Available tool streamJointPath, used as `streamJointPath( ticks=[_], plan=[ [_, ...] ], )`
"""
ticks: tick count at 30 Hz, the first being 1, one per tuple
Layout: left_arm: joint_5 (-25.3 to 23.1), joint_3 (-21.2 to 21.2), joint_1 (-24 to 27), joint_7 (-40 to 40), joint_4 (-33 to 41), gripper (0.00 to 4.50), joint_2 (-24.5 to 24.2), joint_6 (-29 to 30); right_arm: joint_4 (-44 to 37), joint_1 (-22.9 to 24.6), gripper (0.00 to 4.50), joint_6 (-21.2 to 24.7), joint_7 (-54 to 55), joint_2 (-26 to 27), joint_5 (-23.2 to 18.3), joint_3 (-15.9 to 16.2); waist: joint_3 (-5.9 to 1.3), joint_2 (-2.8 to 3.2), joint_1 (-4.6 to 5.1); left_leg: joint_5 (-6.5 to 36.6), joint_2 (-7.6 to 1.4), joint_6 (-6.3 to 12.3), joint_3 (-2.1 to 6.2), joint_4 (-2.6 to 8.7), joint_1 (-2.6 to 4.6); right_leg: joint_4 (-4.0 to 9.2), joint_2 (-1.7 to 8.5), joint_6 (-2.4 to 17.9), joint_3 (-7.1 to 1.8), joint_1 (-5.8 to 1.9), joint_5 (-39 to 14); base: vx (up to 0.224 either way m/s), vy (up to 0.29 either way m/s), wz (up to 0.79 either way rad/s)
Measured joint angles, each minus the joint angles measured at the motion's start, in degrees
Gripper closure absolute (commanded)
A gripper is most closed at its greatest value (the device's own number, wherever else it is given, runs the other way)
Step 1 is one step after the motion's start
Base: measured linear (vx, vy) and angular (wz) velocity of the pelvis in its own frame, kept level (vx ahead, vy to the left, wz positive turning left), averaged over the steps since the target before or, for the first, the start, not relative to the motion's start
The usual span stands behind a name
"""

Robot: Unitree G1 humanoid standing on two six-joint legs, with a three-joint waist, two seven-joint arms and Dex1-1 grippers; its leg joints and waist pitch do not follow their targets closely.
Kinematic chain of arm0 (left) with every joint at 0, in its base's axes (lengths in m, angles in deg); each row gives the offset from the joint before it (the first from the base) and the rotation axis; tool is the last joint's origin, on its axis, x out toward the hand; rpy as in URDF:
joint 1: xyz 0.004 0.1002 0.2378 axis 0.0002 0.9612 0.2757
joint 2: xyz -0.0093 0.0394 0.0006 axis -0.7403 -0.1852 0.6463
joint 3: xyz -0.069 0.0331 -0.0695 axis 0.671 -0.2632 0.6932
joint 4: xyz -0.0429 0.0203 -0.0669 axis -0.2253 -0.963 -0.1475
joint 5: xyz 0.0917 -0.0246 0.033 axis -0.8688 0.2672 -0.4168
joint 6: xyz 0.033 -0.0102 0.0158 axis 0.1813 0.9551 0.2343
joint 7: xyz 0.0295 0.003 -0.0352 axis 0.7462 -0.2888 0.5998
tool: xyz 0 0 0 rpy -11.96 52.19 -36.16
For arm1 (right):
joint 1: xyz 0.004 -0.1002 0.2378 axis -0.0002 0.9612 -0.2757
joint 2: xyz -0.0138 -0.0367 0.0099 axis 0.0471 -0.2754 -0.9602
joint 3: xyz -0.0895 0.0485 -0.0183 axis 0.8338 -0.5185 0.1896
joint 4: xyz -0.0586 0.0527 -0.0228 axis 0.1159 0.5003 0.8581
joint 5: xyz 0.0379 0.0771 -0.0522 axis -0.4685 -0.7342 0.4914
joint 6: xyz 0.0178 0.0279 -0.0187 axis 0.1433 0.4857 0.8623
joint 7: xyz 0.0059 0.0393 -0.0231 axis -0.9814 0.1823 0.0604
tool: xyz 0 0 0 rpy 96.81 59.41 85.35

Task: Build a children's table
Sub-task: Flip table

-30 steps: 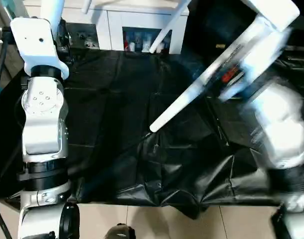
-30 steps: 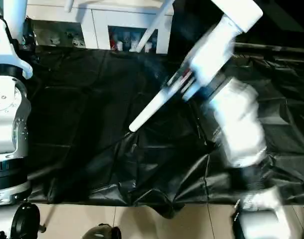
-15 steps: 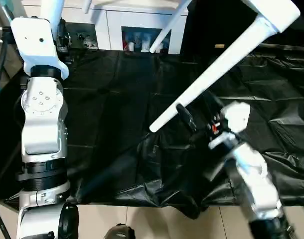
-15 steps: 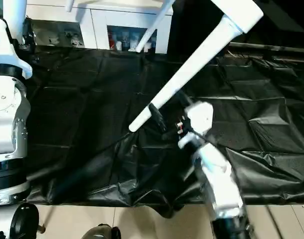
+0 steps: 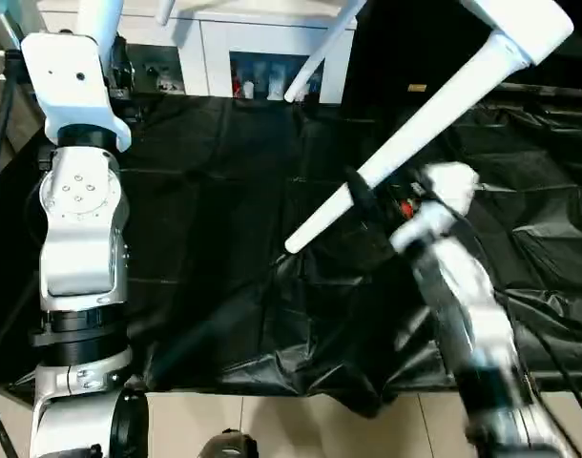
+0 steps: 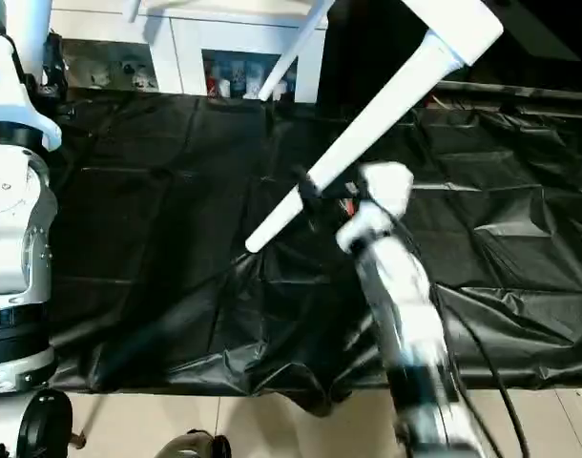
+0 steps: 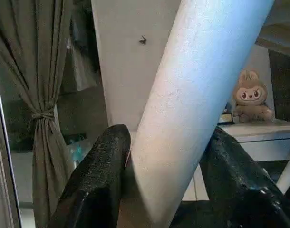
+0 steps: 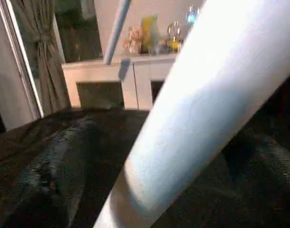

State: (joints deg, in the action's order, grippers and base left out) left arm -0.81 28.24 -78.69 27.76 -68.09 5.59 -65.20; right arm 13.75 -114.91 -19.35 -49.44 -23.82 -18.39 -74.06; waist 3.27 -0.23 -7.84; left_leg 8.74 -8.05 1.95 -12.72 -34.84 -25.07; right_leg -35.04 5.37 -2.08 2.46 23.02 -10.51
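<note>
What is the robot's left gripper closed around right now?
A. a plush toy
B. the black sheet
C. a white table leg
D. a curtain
C: in the left wrist view the left gripper has its two black fingers pressed on either side of a white table leg.

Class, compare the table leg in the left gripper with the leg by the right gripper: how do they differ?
The left gripper clamps its leg, black fingers pressing both sides. The slanting leg has the right gripper at it, grip unclear, its tip above the black sheet. Both are white, tubular.
</note>
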Motion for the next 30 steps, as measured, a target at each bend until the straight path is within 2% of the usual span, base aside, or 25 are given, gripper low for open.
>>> streamJointPath(
  ticks=[1,5,6,10,13,16,18,28,30],
  plan=[
    [0.00,-0.05,0.00,0.00,0.00,2.39,0.00,0.00,1.08,-0.69,0.66,0.62,-0.32,0.45,-0.30,-0.60,0.00,0.00,-0.08,0.00,0.00,0.00,0.00,0.01,-0.01,-0.01,0.00,0.00,0.00,0.02,0.00,0.000,0.000,0.00],
    [0.00,-0.11,0.01,0.00,0.00,2.39,-0.09,0.00,3.42,-2.40,0.84,0.93,-3.23,1.30,-2.74,-1.21,0.00,0.00,-0.13,0.00,-0.01,0.00,-0.01,0.00,0.00,-0.03,0.00,0.00,-0.01,0.02,0.00,0.000,0.000,0.00],
    [0.00,-0.05,0.03,0.01,0.00,2.39,-0.15,0.00,4.10,-2.71,1.10,0.83,-4.00,1.34,-2.97,-1.38,0.00,0.00,-0.12,0.00,-0.01,0.00,-0.01,0.00,0.00,-0.03,0.00,0.00,-0.01,0.02,0.00,0.000,0.000,0.00],
    [-0.01,0.02,0.41,0.01,0.08,2.41,-0.44,0.00,7.24,-4.61,1.29,0.49,-7.18,1.70,-4.95,-3.09,0.00,0.00,-0.12,0.00,-0.01,0.00,-0.03,0.00,-0.01,-0.04,0.00,0.02,-0.01,0.04,0.01,0.000,0.000,0.00],
    [-0.01,0.03,0.51,0.01,0.08,2.43,-0.50,0.00,7.77,-4.96,1.65,0.45,-8.65,1.69,-5.02,-3.46,0.00,0.00,-0.13,0.00,-0.01,0.00,-0.03,0.01,-0.03,-0.04,0.00,0.01,0.00,0.06,0.01,0.000,0.000,0.00],
    [-0.03,0.03,0.63,0.01,0.04,2.44,-0.59,0.00,8.44,-5.20,1.75,0.49,-9.54,1.64,-5.53,-3.87,0.00,0.00,-0.14,0.00,-0.01,0.00,-0.04,0.01,-0.03,-0.04,0.00,0.02,0.00,0.06,0.01,0.000,0.000,0.00],
    [-0.03,0.03,0.64,0.02,0.04,2.46,-0.60,0.00,8.60,-5.20,2.06,0.65,-10.24,1.62,-6.22,-4.07,0.00,0.00,-0.16,0.00,-0.01,0.00,-0.04,0.00,-0.03,-0.04,0.00,0.02,0.00,0.06,0.01,0.000,0.000,0.00],
    [0.01,0.55,2.51,0.27,-0.15,2.52,-0.29,-0.76,8.89,-5.38,2.79,0.91,-12.98,0.86,-6.53,-5.32,0.01,-0.01,-0.32,-0.01,-0.02,0.00,-0.04,-0.01,-0.04,-0.04,0.00,0.02,0.01,0.05,0.01,0.000,0.000,0.00],
    [0.03,0.66,2.68,0.35,-0.30,2.54,-0.28,-0.76,9.31,-5.84,2.80,0.91,-12.98,0.49,-6.50,-5.52,0.01,-0.01,-0.32,-0.01,-0.02,0.00,-0.05,-0.02,-0.04,-0.04,0.00,0.05,0.00,0.05,0.03,0.000,0.000,0.00]
  ],
)
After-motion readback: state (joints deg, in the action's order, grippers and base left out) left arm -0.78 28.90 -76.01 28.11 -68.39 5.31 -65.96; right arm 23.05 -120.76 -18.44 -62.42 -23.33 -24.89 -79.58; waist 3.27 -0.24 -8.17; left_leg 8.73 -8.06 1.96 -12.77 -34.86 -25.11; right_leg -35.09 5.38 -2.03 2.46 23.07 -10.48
